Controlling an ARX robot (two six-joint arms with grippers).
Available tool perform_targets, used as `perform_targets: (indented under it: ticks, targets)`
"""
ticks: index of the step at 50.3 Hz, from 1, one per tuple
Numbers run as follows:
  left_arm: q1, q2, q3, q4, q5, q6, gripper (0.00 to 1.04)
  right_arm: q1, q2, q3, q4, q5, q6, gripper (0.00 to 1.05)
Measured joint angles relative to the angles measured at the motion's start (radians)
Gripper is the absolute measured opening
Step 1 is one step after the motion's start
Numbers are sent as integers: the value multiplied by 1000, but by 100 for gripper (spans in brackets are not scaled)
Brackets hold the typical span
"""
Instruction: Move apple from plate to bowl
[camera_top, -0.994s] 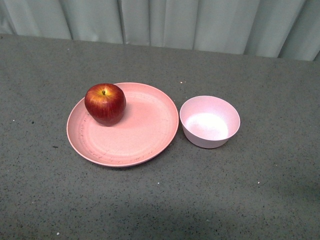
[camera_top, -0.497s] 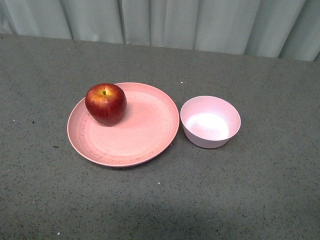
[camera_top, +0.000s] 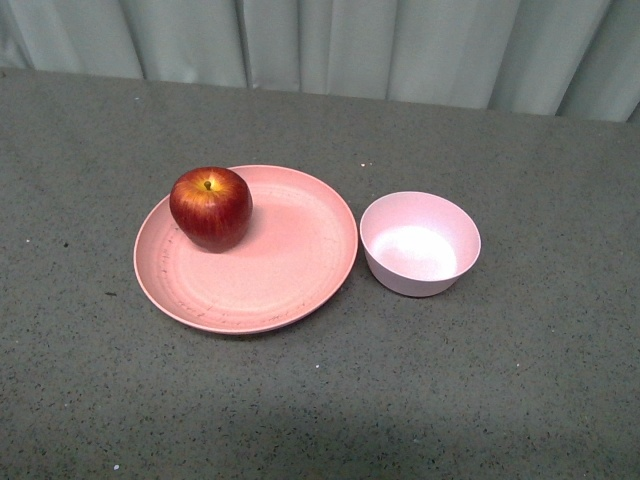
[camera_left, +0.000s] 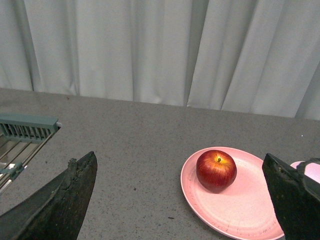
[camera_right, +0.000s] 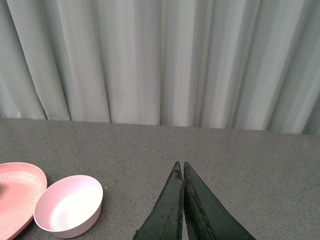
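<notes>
Your left claw (camera_left: 178, 156) stood wide open with nothing in it. Your right claw (camera_right: 181, 167) had its two tips pressed together, also holding nothing. The apple (camera_top: 210, 207) sat upright, stem up, on the far-left part of the plate (camera_top: 290, 275), close to the rim and untouched. The bowl (camera_top: 420, 250) stood empty just beside the plate's right edge; whether the two rims touched could not be told. Both dishes rested on the grey speckled table (camera_top: 500, 400), with a pale curtain (camera_top: 400, 50) behind. Neither arm showed in the front view. In the left wrist view the apple lay ahead of the open jaws and well apart from them. A teal rack (camera_left: 25, 127) sat off at the table's side, clear of the work.

Judgement: the task was at its very start, reach not yet begun and no grasp made. The left claw looked the better placed, being open and facing the apple. The next move would call for you to bring it down over the apple, jaws straddling the widest part. The skin was glossy and round, so close squarely or it may slip. Then lift clear of the plate rim before carrying it across to the bowl.
</notes>
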Motion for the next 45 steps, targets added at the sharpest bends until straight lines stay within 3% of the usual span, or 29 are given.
perform_targets:
  ticks: [25,29,38,45]
  targets:
    - [0,0,0,0,0,0,98,0,-163,0,-162,0,0,1]
    - [0,0,0,0,-1,0,98,0,-288,1,-322,-1,0,1]
    - [0,0,0,0,0,0,98,0,-330,1,-336,-1,0,1]
    - [0,0,0,0,0,0,98,0,-331,1,-336,-2,0,30]
